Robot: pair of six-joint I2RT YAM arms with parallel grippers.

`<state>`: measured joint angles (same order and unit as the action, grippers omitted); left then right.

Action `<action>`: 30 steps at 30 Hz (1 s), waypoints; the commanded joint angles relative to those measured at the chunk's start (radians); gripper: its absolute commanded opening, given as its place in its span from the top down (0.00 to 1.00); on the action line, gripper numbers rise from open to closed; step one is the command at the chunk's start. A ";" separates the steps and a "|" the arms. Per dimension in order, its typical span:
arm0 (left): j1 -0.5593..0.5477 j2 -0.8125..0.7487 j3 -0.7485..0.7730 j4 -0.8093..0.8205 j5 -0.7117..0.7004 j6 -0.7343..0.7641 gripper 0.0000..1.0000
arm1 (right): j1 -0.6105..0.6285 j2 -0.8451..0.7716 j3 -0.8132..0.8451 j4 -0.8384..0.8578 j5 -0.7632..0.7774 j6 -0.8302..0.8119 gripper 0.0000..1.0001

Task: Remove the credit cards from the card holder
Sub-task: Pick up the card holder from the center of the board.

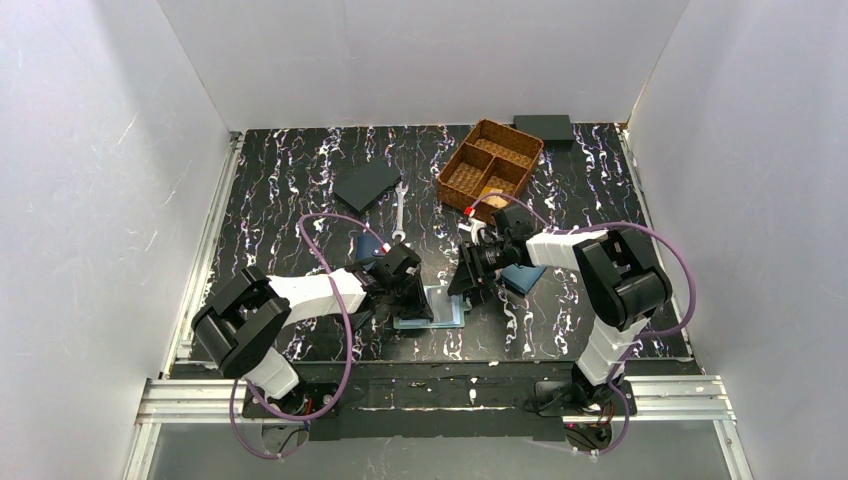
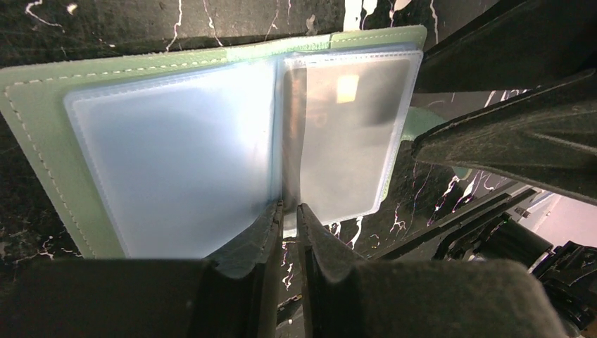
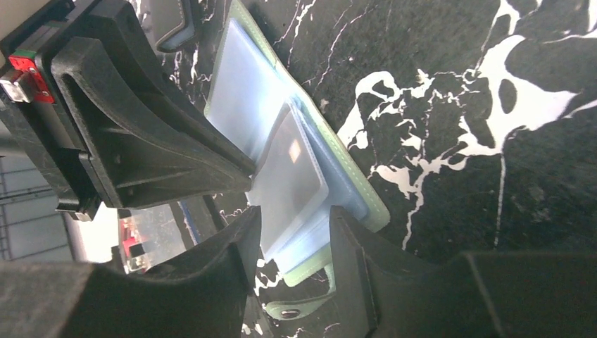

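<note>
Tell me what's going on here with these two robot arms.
Both arms are working on the open green card holder lying on the table. The left gripper appears to pinch a clear sleeve at the fold, while the right gripper stands open around the sleeves at the holder's outer edge. A card sits inside a sleeve, not yet pulled out.
</note>
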<state>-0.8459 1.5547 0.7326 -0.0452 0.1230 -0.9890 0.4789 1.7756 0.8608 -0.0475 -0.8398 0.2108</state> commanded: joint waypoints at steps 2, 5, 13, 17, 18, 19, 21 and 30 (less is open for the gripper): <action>0.009 -0.004 -0.026 -0.020 -0.013 0.000 0.88 | 0.016 0.022 0.027 0.038 -0.065 0.047 0.52; 0.012 -0.003 -0.030 -0.014 -0.008 -0.001 0.88 | 0.021 0.031 0.035 0.038 -0.104 0.052 0.56; 0.020 -0.014 -0.057 0.096 0.071 0.016 0.79 | 0.035 0.047 0.033 0.087 -0.174 0.092 0.66; 0.022 -0.051 -0.061 0.113 0.112 0.053 0.56 | 0.038 0.061 0.011 0.177 -0.212 0.173 0.66; 0.022 -0.062 -0.064 0.114 0.114 0.062 0.51 | 0.038 0.066 0.007 0.197 -0.220 0.191 0.65; 0.021 -0.073 -0.067 0.115 0.117 0.070 0.48 | 0.039 0.070 0.005 0.214 -0.229 0.211 0.66; 0.022 -0.089 -0.068 0.117 0.123 0.084 0.43 | 0.042 0.076 0.002 0.243 -0.247 0.239 0.66; 0.022 -0.087 -0.047 0.113 0.133 0.095 0.24 | 0.077 0.076 -0.016 0.369 -0.309 0.359 0.64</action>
<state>-0.8272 1.4956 0.6758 0.0807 0.2424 -0.9154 0.5335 1.8503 0.8539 0.2241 -1.0840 0.5072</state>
